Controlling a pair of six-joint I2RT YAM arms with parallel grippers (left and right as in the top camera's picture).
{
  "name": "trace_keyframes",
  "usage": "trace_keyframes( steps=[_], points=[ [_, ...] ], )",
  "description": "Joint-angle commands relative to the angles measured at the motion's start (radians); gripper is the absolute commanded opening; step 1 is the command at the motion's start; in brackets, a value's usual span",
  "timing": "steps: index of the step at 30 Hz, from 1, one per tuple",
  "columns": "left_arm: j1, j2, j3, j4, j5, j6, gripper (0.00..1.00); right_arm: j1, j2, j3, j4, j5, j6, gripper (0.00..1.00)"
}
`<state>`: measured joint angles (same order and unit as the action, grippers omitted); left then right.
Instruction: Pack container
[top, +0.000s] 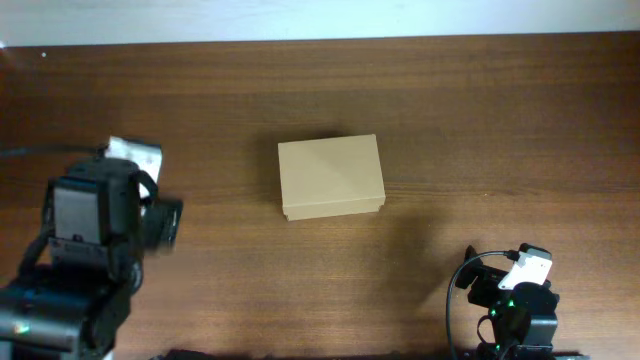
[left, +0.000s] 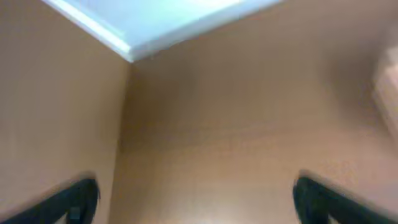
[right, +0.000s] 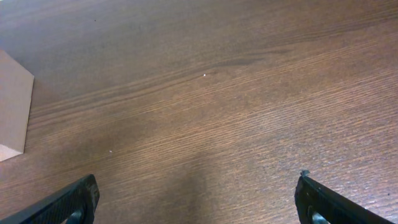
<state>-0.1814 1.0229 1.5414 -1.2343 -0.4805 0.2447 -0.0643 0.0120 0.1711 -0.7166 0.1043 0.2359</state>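
Observation:
The container (top: 330, 177) is a small tan cardboard box with its lid shut, lying at the middle of the wooden table. One corner of it shows at the left edge of the right wrist view (right: 12, 106). A pale blur at the right edge of the left wrist view (left: 388, 81) may be the box. My left arm (top: 100, 220) is at the table's left, well apart from the box. My left gripper (left: 196, 196) is open and empty. My right arm (top: 515, 295) is at the front right. My right gripper (right: 196, 196) is open and empty over bare wood.
The dark wooden table (top: 480, 120) spreads around the box. A white wall strip (top: 320, 18) runs along the table's far edge and shows blurred in the left wrist view (left: 155, 22). Black cables (top: 455, 300) loop beside the right arm.

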Motion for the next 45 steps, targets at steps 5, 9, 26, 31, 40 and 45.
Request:
trace_keyframes(
  steps=[5, 9, 26, 31, 40, 45],
  points=[
    [0.004, -0.244, -0.390, 0.782, 0.058, 0.048, 0.99, -0.008, -0.008, -0.009, 0.001, -0.003, 0.007, 0.99],
    [0.029, -0.393, -0.647, 1.075, 0.058, 0.048, 0.99, -0.008, -0.008, -0.009, 0.001, -0.003, 0.008, 0.99],
    [0.065, -0.846, -1.396, 1.479, 0.183, 0.048, 0.99, -0.008, -0.008, -0.009, 0.001, -0.003, 0.007, 0.99],
    [0.096, -0.951, -1.501, 1.533, 0.196, 0.048, 0.99, -0.008, -0.008, -0.009, 0.001, -0.003, 0.007, 0.99],
    [0.161, -1.019, -1.533, 1.518, 0.212, 0.048, 0.99, -0.008, -0.008, -0.009, 0.001, -0.003, 0.007, 0.99],
    [0.165, -1.018, -1.533, 1.445, 0.212, 0.048, 0.99, -0.008, -0.008, -0.009, 0.002, -0.003, 0.007, 0.99]
  ],
)
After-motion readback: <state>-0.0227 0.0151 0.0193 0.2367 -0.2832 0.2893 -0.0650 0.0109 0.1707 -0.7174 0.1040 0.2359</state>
